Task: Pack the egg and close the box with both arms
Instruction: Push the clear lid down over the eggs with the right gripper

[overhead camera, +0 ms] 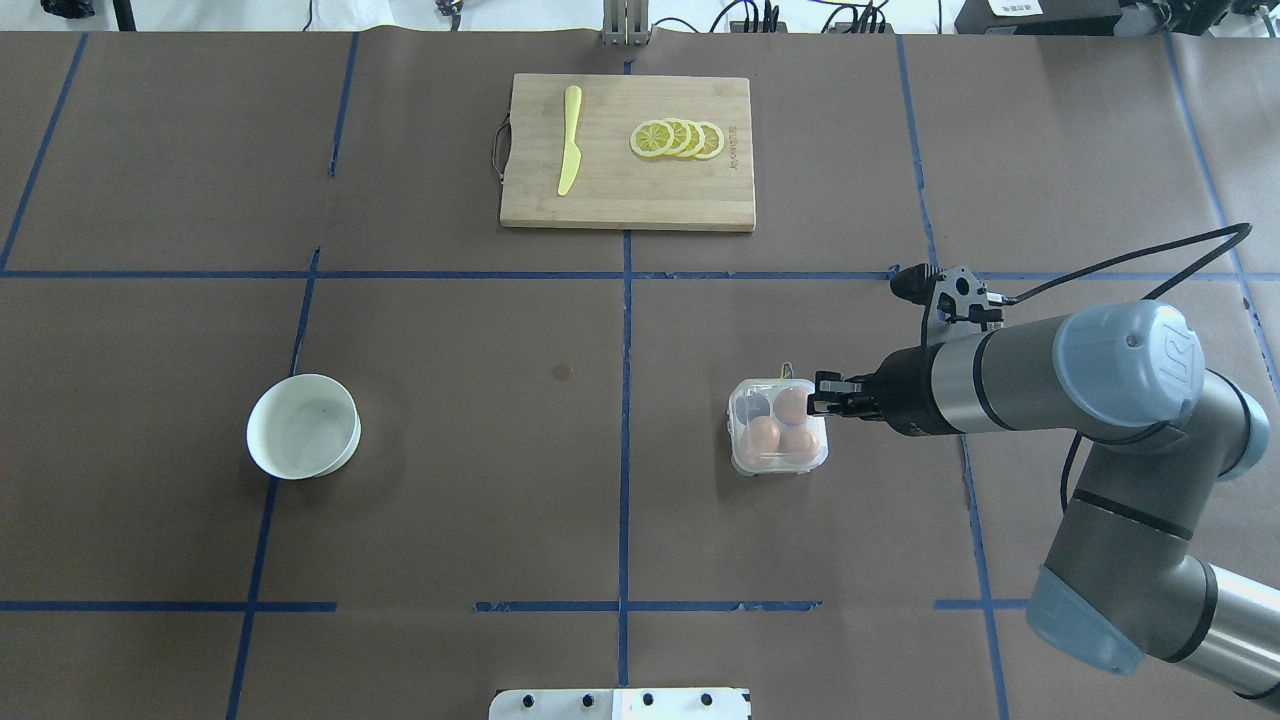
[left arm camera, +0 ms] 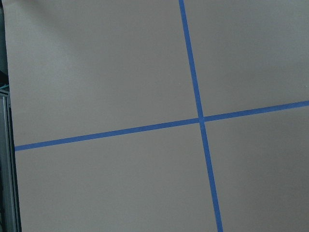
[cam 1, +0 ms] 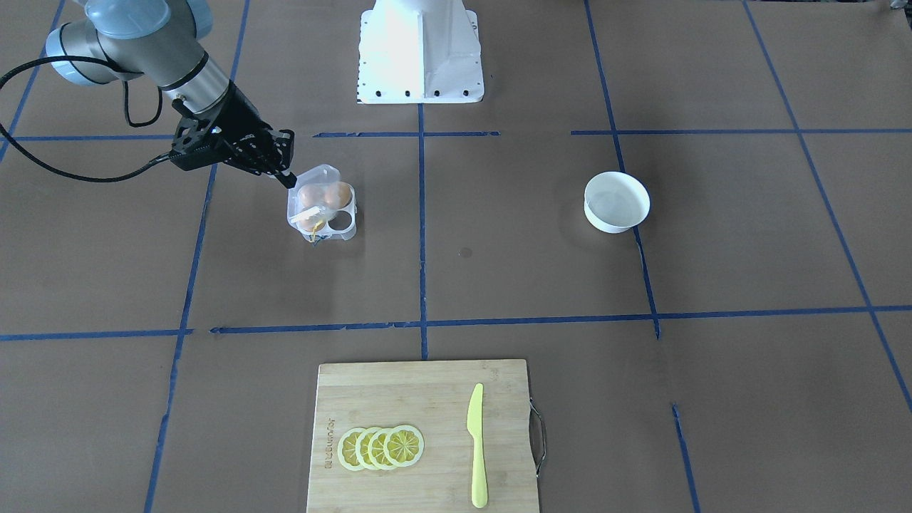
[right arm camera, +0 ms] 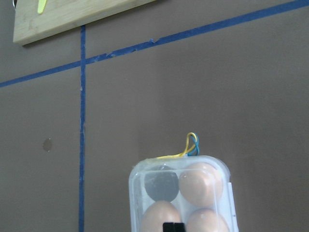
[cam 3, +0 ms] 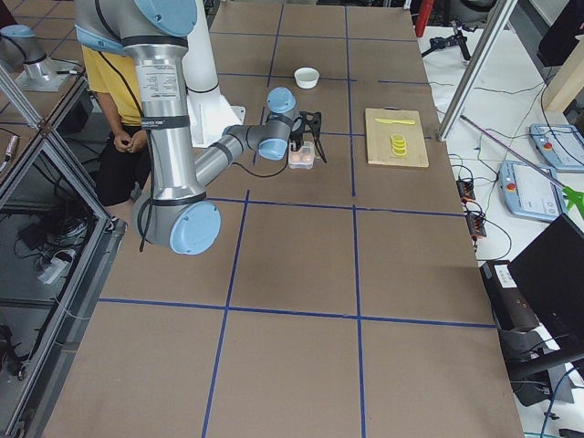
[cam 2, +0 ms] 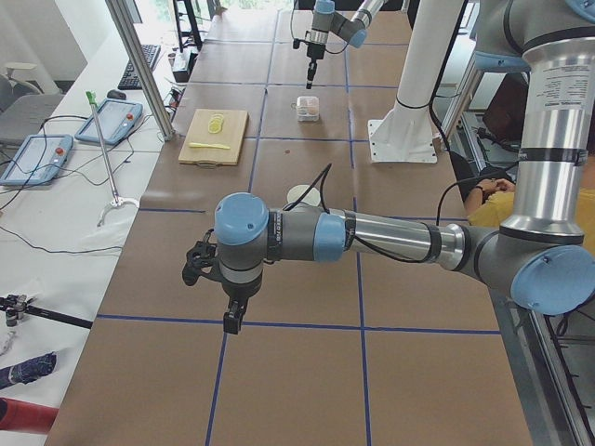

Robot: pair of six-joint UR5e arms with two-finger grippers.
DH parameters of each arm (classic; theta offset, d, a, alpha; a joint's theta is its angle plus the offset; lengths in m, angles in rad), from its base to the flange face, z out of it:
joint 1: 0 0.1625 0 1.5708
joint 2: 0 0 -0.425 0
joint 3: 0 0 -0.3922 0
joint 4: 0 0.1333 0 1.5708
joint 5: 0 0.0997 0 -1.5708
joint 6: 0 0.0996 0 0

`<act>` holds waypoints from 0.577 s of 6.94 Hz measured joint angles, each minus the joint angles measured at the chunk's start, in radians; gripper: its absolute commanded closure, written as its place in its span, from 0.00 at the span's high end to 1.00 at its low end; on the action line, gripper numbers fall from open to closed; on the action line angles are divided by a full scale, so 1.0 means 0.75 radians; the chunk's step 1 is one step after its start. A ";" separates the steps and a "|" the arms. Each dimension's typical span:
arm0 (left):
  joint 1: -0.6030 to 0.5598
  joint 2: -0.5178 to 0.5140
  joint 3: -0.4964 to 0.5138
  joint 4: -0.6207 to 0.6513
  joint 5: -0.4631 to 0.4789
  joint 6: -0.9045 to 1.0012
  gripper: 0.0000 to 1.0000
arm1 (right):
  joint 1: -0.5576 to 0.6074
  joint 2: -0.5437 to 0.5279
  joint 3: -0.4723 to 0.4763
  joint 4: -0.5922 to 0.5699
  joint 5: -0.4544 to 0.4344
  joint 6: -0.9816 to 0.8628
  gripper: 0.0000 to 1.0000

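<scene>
The right gripper (overhead camera: 822,392) has its fingers pressed together, with the tips at the box's (overhead camera: 742,462) right rim. Three eggs (overhead camera: 765,435) sit inside the box. Beyond the box, the cutting board's (overhead camera: 620,200) printed mark is too small to read. The left gripper (cam 2: 231,321) hangs well apart from the box, and whether its fingers are open or closed cannot be told.

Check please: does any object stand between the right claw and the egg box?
Nothing visible does. The right claw is at the edge of the box, on the side toward the robot's right, and the overhead view shows no gap between them. The bowl and the cutting board lie far off.
</scene>
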 measured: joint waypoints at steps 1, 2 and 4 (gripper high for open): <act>0.000 -0.001 -0.001 -0.002 0.000 0.001 1.00 | 0.026 0.011 0.002 -0.037 0.027 -0.008 0.00; 0.000 -0.002 -0.001 -0.016 0.000 0.001 1.00 | 0.096 0.016 0.012 -0.140 0.101 -0.048 0.00; 0.001 -0.009 0.002 -0.079 0.000 0.001 1.00 | 0.270 -0.016 0.021 -0.332 0.241 -0.332 0.28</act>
